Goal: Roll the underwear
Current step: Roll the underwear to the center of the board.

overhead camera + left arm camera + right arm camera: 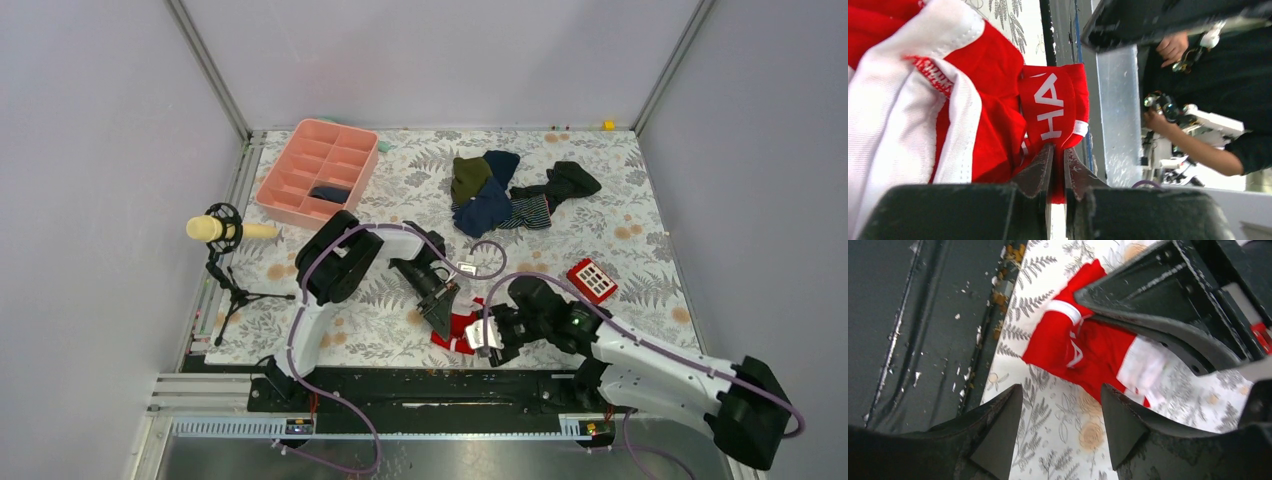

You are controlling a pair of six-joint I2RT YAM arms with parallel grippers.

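The only writing that can be read stands on the underwear [1050, 107]. In the left wrist view, bold white capitals "H" and "A" are printed on a red fold of its band, lying on their side; any further letters are hidden in the folds. In the right wrist view the same white print shows on the red cloth, with only an "A" clear

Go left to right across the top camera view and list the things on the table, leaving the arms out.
Microphone on its tripod → pink divided tray → underwear → red box. The dark clothes pile overlaps the underwear's span, so it is left out.
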